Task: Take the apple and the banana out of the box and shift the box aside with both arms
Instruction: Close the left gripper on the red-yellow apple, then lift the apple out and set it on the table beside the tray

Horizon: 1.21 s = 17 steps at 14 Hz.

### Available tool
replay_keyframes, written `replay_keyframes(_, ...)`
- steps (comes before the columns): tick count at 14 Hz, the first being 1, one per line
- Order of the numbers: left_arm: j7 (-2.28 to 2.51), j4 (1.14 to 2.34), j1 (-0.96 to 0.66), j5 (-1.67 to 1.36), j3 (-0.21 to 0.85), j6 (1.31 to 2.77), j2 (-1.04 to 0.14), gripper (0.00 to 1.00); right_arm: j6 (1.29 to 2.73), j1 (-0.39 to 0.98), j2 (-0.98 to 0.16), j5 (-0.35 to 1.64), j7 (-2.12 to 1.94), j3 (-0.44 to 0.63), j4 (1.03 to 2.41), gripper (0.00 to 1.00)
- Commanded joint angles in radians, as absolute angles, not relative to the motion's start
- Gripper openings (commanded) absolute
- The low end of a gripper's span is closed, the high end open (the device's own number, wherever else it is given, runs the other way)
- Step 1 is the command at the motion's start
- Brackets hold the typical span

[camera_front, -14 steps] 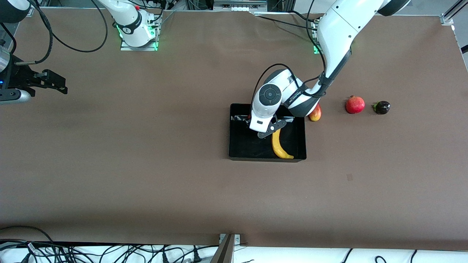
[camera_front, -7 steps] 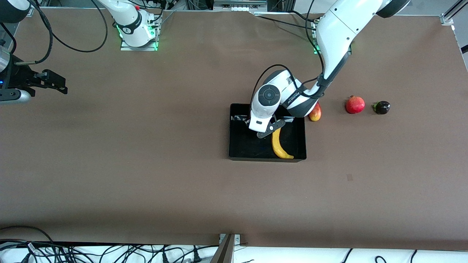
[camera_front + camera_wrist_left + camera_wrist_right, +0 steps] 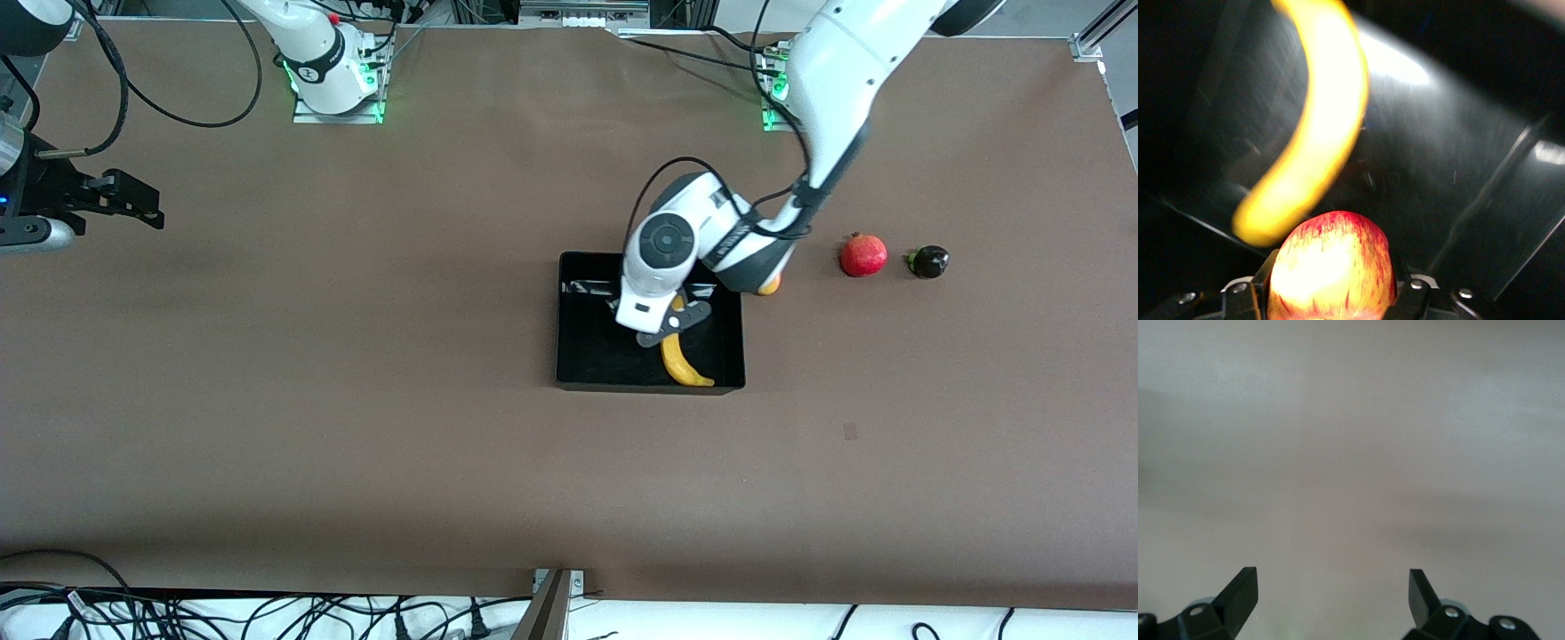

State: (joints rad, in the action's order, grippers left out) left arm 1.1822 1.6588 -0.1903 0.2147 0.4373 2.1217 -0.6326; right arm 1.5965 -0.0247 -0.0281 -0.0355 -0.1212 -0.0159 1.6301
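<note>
The red-and-yellow streaked apple (image 3: 1331, 273) sits between the fingers of my left gripper (image 3: 1331, 283), which is shut on it. That left gripper (image 3: 671, 322) hangs over the black box (image 3: 569, 324), by the blunt end of the banana (image 3: 683, 363). The wrist hides the apple in the front view. The yellow banana (image 3: 1318, 127) lies curved on the glossy floor of the box (image 3: 1451, 167). My right gripper (image 3: 133, 203) waits open above the bare table at the right arm's end; nothing is between its fingertips (image 3: 1241, 590).
A mango (image 3: 772, 285) lies just outside the box on the side toward the left arm's end, mostly covered by the left arm. A red pomegranate (image 3: 863, 254) and a small dark fruit (image 3: 927, 261) lie farther toward that end.
The left gripper's fingers have closed on the apple. The hand has shifted over the box toward the banana. The right arm has not moved.
</note>
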Motion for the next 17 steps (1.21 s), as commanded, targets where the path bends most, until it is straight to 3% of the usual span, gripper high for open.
replay_keyframes(1,0.975,1.657,-0.059,0.195,0.43,2.043,-0.532,0.0,1.589,-0.034,-0.035,-0.02,-0.135,-0.017,1.611,1.0)
replay_keyframes(5,0.719,1.66,0.044,0.173,0.371,1.956,-0.5,0.0,1.589,-0.032,-0.035,-0.02,-0.133,-0.017,1.611,1.0)
replay_keyframes(8,0.487,1.67,0.139,0.189,0.336,1.969,-0.531,0.0,1.589,-0.031,-0.035,-0.021,-0.13,-0.018,1.611,1.0)
replay_keyframes(14,0.345,1.674,0.224,0.33,0.296,2.219,-0.692,0.0,1.589,-0.028,-0.035,-0.02,-0.123,-0.018,1.611,1.0)
replay_keyframes(17,0.374,1.675,0.224,0.373,0.296,2.272,-0.736,0.0,1.589,-0.028,-0.035,-0.02,-0.123,-0.018,1.611,1.0)
